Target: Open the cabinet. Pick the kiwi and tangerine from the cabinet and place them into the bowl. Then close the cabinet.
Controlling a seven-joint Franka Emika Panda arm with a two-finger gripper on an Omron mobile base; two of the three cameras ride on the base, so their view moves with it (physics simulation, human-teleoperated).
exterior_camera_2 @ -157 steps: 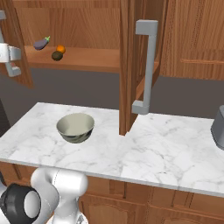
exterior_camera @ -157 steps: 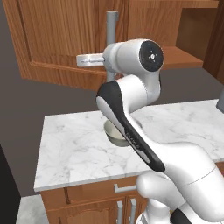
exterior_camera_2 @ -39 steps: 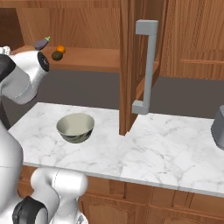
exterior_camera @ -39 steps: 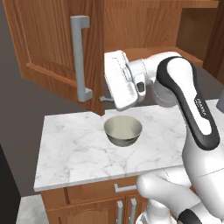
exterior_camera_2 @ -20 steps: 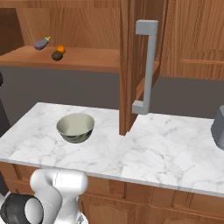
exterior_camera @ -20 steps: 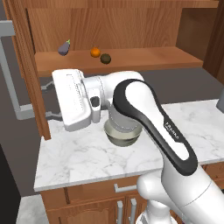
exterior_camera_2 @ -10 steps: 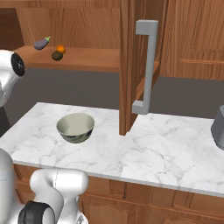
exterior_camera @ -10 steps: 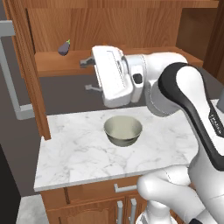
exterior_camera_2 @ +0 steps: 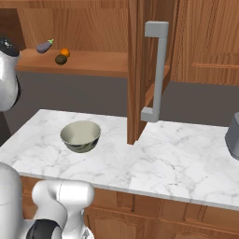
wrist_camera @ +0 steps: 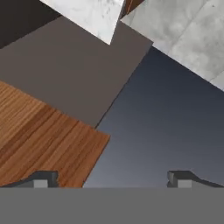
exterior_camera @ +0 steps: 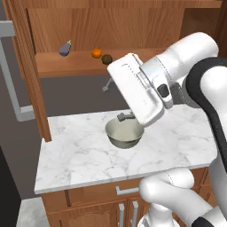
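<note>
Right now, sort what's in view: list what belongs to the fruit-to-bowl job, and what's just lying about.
Job:
cabinet, doors open
kiwi on the shelf
tangerine on the shelf
bowl on the counter
gripper, open

Lying about:
eggplant on the shelf
grey object at the counter's right edge

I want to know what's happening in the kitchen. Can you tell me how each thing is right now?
cabinet: doors open.
kiwi: on the shelf.
tangerine: on the shelf, beside the kiwi.
eggplant: on the shelf.
bowl: upright on the counter, empty.
gripper: open, holding nothing.
</note>
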